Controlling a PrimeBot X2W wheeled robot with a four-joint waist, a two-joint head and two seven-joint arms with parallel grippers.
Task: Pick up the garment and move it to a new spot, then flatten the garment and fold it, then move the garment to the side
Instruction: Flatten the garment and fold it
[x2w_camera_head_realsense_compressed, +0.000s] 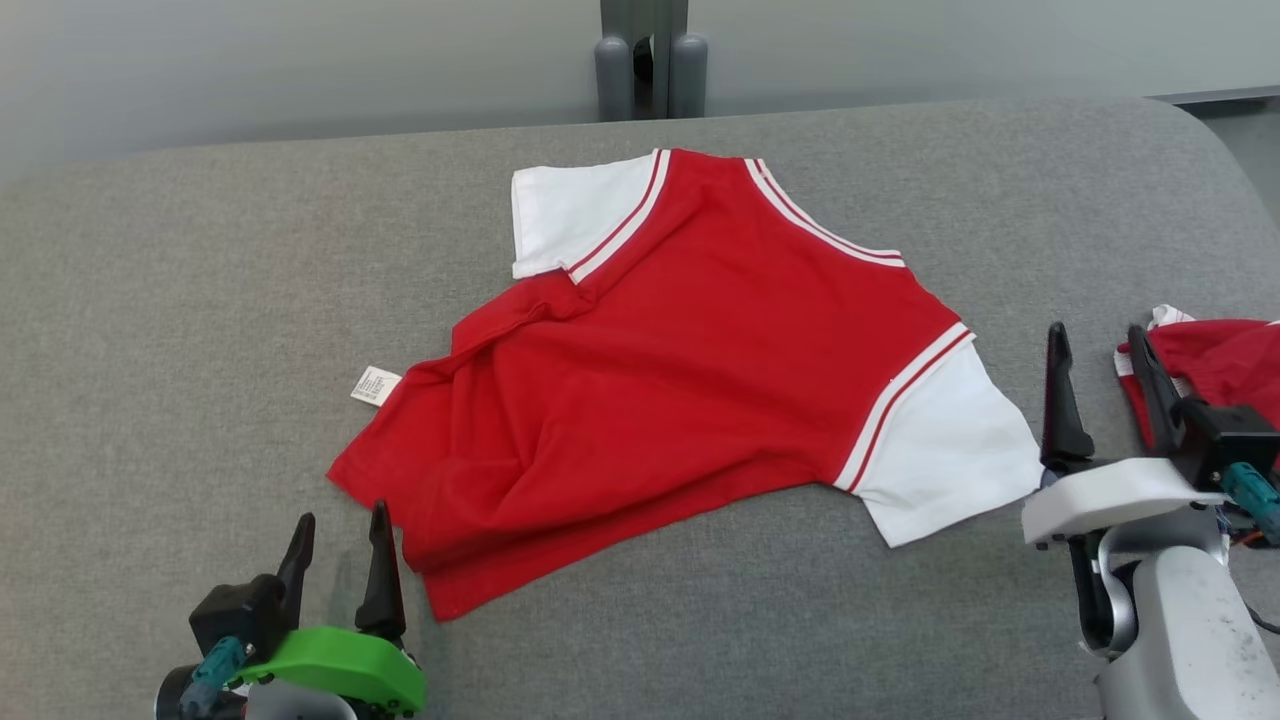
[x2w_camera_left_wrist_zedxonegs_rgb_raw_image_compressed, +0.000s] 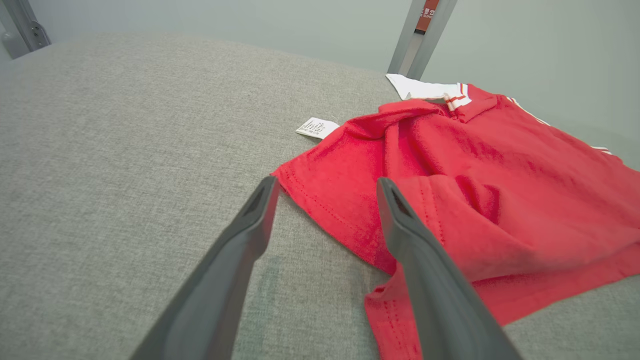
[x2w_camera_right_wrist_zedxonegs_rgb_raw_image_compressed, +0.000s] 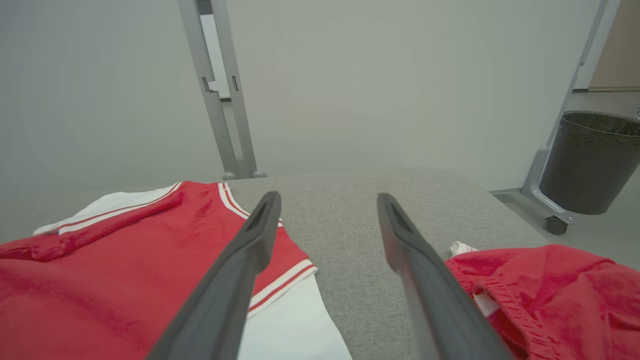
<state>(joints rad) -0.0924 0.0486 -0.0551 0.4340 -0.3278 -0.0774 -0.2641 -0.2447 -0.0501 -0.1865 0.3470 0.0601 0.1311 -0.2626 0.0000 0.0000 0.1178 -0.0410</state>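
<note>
The red shirt (x2w_camera_head_realsense_compressed: 680, 350) lies spread, slightly rumpled, mid-way on the grey padded table (x2w_camera_head_realsense_compressed: 200, 300); the left gripper (x2w_camera_head_realsense_compressed: 340, 520), fingers apart and empty, stands just beside its near hem; the right gripper (x2w_camera_head_realsense_compressed: 1097, 335), likewise spread and empty, stands between its white sleeve (x2w_camera_head_realsense_compressed: 950, 440) and a second red garment (x2w_camera_head_realsense_compressed: 1220, 360).

**Red shirt (x2w_camera_head_realsense_compressed: 680, 360) lying spread on the grey padded table (x2w_camera_head_realsense_compressed: 200, 300), with a gripper at each near corner**

The shirt is lying mostly flat, its near hem bunching into loose folds, and a white care label (x2w_camera_head_realsense_compressed: 375, 386) is poking out at its left edge. The left gripper (x2w_camera_head_realsense_compressed: 342, 514), on a green mount, is sitting just beside the hem corner, its two dark fingers standing apart around bare table. The right gripper (x2w_camera_head_realsense_compressed: 1097, 332) is sitting just beside the shirt's white right sleeve, fingers likewise spread. A second red garment (x2w_camera_head_realsense_compressed: 1220, 365) is lying crumpled at the table's right edge, partly behind that gripper. Two grey posts (x2w_camera_head_realsense_compressed: 650, 70) are standing beyond the far edge.
</note>
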